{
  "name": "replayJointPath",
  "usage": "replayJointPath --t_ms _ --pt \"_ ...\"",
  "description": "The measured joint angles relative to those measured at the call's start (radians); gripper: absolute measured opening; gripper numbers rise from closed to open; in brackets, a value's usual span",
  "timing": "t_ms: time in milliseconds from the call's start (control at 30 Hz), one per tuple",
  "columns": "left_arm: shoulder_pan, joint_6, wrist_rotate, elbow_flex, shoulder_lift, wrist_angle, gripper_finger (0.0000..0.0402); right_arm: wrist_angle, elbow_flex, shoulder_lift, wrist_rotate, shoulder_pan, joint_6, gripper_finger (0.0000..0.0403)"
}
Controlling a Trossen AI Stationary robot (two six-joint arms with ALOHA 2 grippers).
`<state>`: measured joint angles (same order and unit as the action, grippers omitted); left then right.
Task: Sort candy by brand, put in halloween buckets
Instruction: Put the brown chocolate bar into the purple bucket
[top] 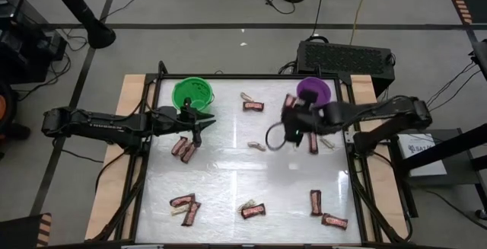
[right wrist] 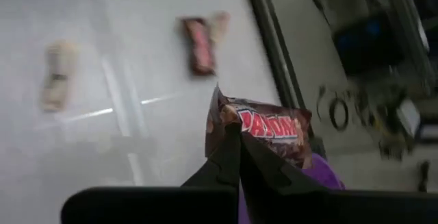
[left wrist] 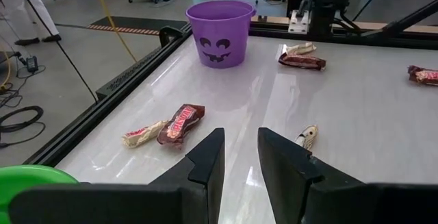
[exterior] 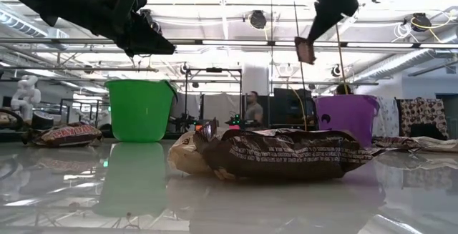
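Nearest the low camera, a dark brown bar (exterior: 286,154) lies flat at the frame's centre with a pale tan piece (exterior: 184,153) touching its left end. Beyond them stand the green bucket (exterior: 139,110) at centre left and the purple bucket (exterior: 346,119) at centre right, well apart. Above, at upper right of that view, the right gripper (exterior: 309,36) hangs off the table with a red-brown bar (exterior: 305,50) dangling from its tips. In the right wrist view its fingers (right wrist: 229,157) are pressed together on that bar's wrapper edge (right wrist: 267,129), purple showing just below it. From overhead, the right gripper (top: 293,121) sits right of centre, just below and left of the purple bucket (top: 313,90). The left gripper (top: 202,123) is at centre left, just below and right of the green bucket (top: 192,94), with two bars (top: 183,149) beneath it. In the left wrist view its fingers (left wrist: 205,159) stand slightly spread with nothing between them. More bars and pale pieces lie scattered along the lower edge of the table (top: 228,180) in the overhead view.
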<state>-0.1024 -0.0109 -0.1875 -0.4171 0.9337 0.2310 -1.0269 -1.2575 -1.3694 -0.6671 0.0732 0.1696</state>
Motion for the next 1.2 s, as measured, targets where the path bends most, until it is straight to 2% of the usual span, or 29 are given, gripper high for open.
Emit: replayJointPath --t_ms 300,567,767,1200 --pt "0.000 0.000 0.000 0.000 0.000 0.000 0.0098 -0.163 0.001 0.034 0.008 -0.247 0.052 0.0000" --pt "0.000 0.001 0.000 0.000 0.000 0.000 0.0098 -0.151 0.059 0.033 0.049 -0.420 0.002 0.0000" --pt "0.000 0.018 0.000 0.000 0.000 0.000 0.0098 -0.123 0.090 0.033 0.158 -0.476 -0.016 0.0002" --pt "0.000 0.018 0.000 0.000 0.000 0.000 0.0098 -0.122 0.083 0.033 0.182 -0.484 -0.047 0.0079"
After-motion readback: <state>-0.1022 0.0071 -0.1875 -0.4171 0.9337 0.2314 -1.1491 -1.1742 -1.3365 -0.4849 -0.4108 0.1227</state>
